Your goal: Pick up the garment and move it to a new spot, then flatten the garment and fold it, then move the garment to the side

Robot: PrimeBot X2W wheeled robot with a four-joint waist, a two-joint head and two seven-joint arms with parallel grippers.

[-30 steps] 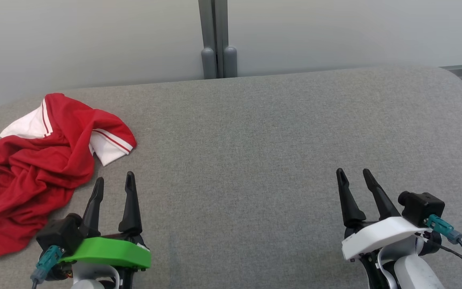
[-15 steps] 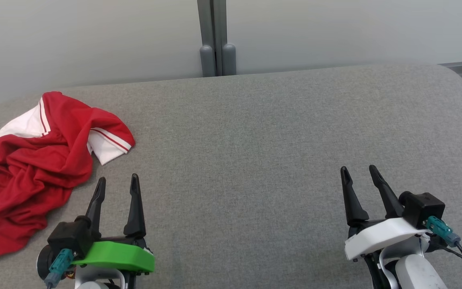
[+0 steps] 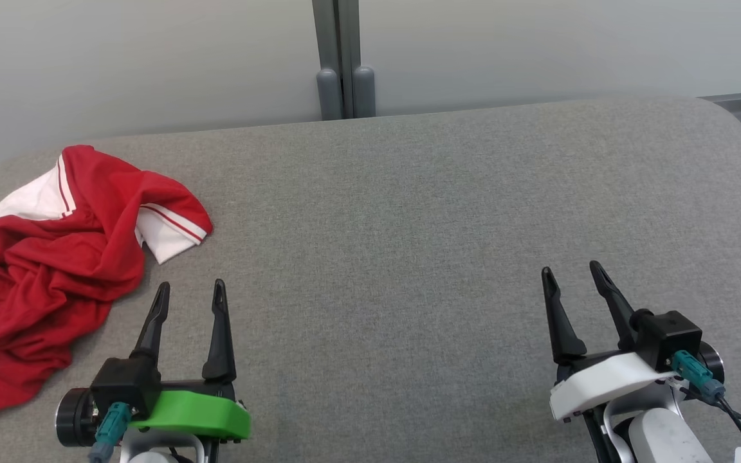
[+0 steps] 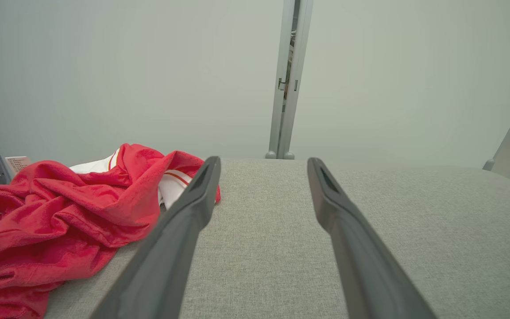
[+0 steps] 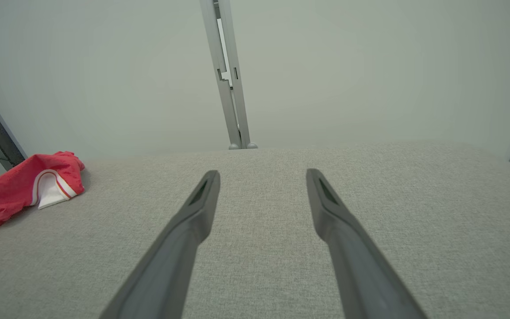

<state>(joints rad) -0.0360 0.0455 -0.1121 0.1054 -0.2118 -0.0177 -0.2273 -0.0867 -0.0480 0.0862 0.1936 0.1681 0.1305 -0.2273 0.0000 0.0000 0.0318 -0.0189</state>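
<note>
Pointing forward at the near edge, the left gripper (image 3: 191, 285) (green mount) and right gripper (image 3: 570, 268) (white mount) both gape wide, holding nothing. Just past the left one, off to its left, the crumpled red-and-white jersey garment (image 3: 55, 270) lies on the grey fabric-covered table (image 3: 409, 212), touching neither. Grey metal post (image 3: 343, 58) at the back.

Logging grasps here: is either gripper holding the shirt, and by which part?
Nothing is held: the left gripper and right gripper stand open, clear of the crumpled shirt on the cushion.
</note>
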